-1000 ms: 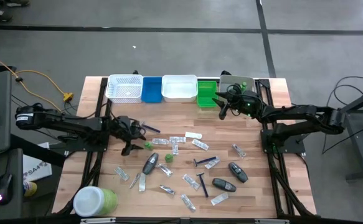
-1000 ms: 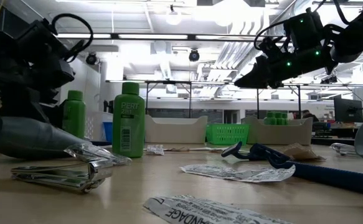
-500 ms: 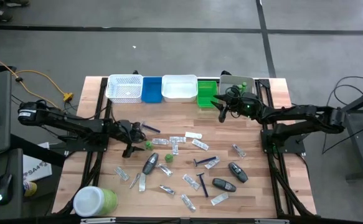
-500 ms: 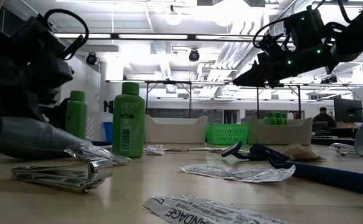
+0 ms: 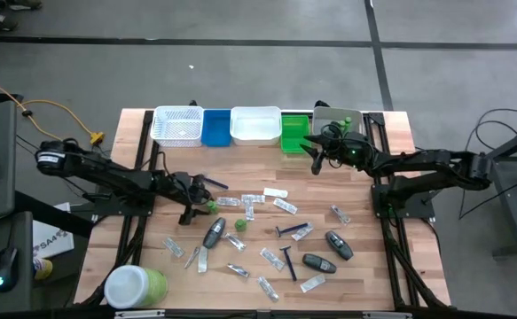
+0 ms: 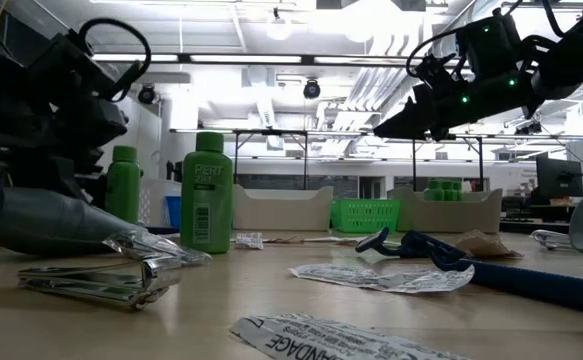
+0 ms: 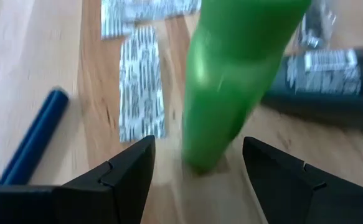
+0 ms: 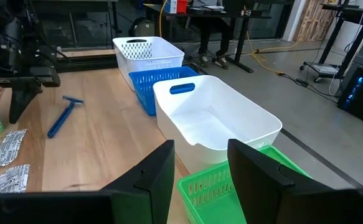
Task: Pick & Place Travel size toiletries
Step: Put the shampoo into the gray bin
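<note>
Around my left gripper [image 5: 190, 197], left of centre in the high view, clutter crowds the wooden table [image 5: 347, 275]: foil sachets [image 5: 251, 202] to its right, a blue razor [image 7: 35, 138] lying beside it, a dark grey tube [image 5: 214, 233] below. My fingers [image 7: 122, 171] stand wide apart, holding nothing. The small green bottle [image 7: 234, 81] stands upright between them and just ahead, not touching either; it is smooth, round plastic. Beside it lies a flat, crinkled, printed sachet [image 7: 141, 90]. My right gripper [image 5: 314, 151] hangs at upper centre over the green tray [image 5: 294, 133], next to the glossy white tray [image 8: 218, 121]; its fingers are partly open and hold nothing.
</note>
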You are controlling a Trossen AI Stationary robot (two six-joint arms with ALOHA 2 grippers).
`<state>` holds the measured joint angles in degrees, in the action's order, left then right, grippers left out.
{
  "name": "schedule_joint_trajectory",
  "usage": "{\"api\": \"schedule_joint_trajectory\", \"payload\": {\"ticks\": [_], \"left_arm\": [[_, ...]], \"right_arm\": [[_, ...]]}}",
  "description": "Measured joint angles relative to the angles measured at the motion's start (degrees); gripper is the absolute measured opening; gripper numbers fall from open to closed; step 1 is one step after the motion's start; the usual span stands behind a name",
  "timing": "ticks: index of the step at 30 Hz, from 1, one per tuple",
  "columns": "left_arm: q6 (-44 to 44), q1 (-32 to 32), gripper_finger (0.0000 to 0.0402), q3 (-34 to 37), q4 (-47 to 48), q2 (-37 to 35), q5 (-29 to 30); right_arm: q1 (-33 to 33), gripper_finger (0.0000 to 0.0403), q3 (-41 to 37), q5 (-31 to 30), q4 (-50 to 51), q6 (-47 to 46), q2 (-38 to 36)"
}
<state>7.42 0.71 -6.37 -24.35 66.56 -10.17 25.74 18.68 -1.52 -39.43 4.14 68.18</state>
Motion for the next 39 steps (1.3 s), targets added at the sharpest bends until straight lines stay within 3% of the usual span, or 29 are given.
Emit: {"api": "schedule_joint_trajectory", "payload": {"ticks": [14,25,29,37,39], "left_arm": [[-0.9,0.0,0.0241,0.0,-13.8,9.4,-2.3],[-1.7,0.0,0.0237,0.0,-16.5,12.9,-2.1],[-1.7,0.0,0.0204,0.0,-16.5,12.9,-1.2],[-1.9,0.0,0.0093,0.0,-16.6,12.9,-1.2],[-1.9,0.0,0.0084,0.0,-16.6,12.9,-1.2]], "right_arm": [[0.0,0.0142,0.0,0.2,-0.3,0.1,0.0],[0.0,0.0142,0.0,0.3,-0.2,0.5,0.0],[0.0,0.0142,0.0,0.3,-0.2,0.5,0.0],[0.0,0.0142,0.0,0.3,-0.2,0.5,0.0],[0.0,0.0142,0.0,0.3,-0.2,0.4,0.0]]}}
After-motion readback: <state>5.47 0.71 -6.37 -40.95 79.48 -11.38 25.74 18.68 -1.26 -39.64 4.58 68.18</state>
